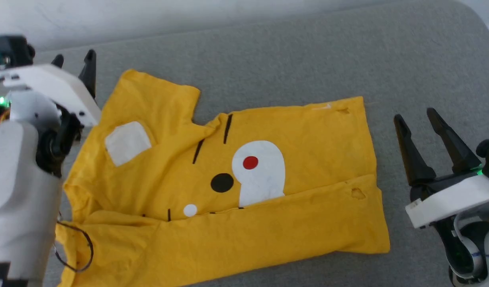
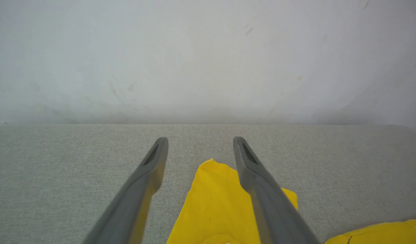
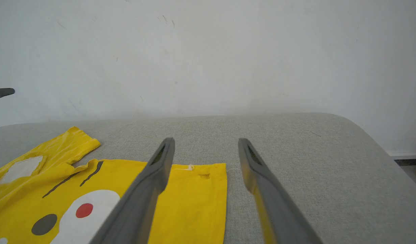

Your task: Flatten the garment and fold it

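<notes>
T-shirt (image 1: 177,175), bright yellow, short-sleeved. It lies front-up on a grey upholstered surface (image 1: 308,52), its length running from the left gripper's side to the right's.

- Print: white oval (image 1: 264,167) with a red dot, a black dot beside it, and thin black lines. A white rectangular patch (image 1: 127,141) sits at the end next to the left gripper.
- Condition: the near long edge is turned up over the front as a flat band that covers the lower part of the print. This is judged to be a first lengthwise fold, with the far edge not yet brought in. The body is fairly smooth, with creases around the sleeve. There are small holes near the hem.
- Left gripper (image 1: 74,59): fingers spread, nothing between them, raised just off the T-shirt's sleeve end.
- Right gripper (image 1: 415,115): fingers spread, empty, just off the T-shirt's hem end and not touching the cloth.
- Reason for placement, as judged: one gripper stands at each end so the pair can take a long edge together — a lone grasp would drag the cloth askew.
- Views: the head view gives the full outline and the turned-up band. The left wrist view gives the sleeve tip lying under the gap between that gripper's fingers. The right wrist view gives the hem edge close up, with a loose white thread (image 3: 189,167) — and a pale wall (image 3: 208,51) behind the T-shirt.
</notes>
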`<state>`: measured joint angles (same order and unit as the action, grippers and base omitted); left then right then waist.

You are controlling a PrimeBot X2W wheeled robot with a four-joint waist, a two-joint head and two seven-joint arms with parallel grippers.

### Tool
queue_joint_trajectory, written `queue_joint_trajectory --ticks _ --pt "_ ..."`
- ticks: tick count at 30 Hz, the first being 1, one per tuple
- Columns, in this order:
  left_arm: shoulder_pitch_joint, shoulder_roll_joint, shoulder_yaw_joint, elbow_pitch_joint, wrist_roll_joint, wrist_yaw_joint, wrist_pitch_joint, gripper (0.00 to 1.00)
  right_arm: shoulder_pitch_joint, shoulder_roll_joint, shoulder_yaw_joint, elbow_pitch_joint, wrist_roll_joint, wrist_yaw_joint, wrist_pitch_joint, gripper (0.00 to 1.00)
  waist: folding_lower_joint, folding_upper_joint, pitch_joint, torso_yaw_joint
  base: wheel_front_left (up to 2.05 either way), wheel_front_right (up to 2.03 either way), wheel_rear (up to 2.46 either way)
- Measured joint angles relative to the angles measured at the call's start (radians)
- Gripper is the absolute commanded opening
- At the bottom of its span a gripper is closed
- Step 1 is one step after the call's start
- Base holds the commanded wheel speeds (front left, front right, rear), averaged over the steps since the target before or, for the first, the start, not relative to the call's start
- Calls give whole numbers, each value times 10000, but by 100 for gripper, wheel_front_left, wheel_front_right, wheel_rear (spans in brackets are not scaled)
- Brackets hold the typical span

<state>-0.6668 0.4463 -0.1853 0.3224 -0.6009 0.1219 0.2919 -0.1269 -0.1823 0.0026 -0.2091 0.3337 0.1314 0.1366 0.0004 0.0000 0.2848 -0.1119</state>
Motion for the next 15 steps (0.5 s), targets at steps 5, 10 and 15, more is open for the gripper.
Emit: queue_joint_trajectory --ticks 5,10,15 --pt "-1372 36 -435 1664 -50 -523 1014 100 -262 92 284 276 77 0 -140 100 0 0 536 -470 0 0 0" --pt "-2281 59 -635 3112 -155 -692 2063 100 -393 113 596 587 274 0 -194 100 -2 -1 961 -968 0 0 0" --pt "-2778 190 -740 4086 -148 -683 2466 100 -557 105 750 803 468 0 -353 100 -2 0 1359 -1393 0 0 0"
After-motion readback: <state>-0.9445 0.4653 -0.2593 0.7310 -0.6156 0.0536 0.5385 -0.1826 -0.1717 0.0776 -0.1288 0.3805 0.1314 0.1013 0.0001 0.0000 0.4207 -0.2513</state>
